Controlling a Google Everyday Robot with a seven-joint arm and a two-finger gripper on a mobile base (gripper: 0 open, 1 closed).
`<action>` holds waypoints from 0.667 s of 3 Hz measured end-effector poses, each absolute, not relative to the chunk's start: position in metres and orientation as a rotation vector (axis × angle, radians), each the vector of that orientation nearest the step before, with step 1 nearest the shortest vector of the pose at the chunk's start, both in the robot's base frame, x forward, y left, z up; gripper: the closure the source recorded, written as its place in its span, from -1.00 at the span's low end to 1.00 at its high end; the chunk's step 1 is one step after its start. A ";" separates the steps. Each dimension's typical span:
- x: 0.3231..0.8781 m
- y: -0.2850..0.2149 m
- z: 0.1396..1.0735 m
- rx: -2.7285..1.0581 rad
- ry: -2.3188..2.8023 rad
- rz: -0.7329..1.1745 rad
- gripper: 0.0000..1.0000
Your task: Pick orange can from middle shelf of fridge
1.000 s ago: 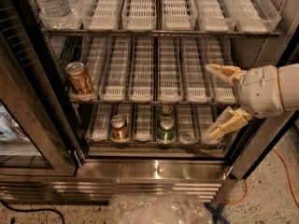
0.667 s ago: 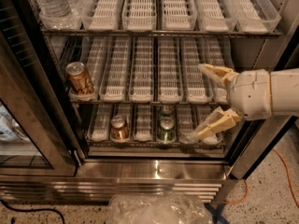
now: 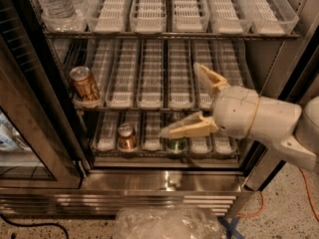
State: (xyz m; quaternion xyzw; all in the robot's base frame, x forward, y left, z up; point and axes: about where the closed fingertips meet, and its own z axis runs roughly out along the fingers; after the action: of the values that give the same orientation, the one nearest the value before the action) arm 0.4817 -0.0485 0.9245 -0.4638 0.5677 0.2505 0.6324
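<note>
gripper [image 3: 179,98] at middle shelf [image 3: 149,104] front right, jaws spread, 3 bare lanes [image 3: 150,73] leftward to orange can [image 3: 84,83]

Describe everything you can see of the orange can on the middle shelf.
The orange can is a coppery drink can with pale markings and a silver pull-tab top. It stands upright at the front left of the middle shelf. Nothing grips it: the gripper hangs open well to its right, apart from it.

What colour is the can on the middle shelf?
Orange can: coppery brown, camera view. Gripper, jaws open, hangs right of it.
</note>
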 end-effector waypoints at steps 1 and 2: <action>0.499 -0.021 0.947 -0.955 1.218 0.609 -1.00; 0.528 0.012 0.943 -0.888 1.170 0.660 -1.00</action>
State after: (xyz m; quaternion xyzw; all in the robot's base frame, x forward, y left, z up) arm 0.5284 0.0115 0.9433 -0.3976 0.5240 0.2955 0.6928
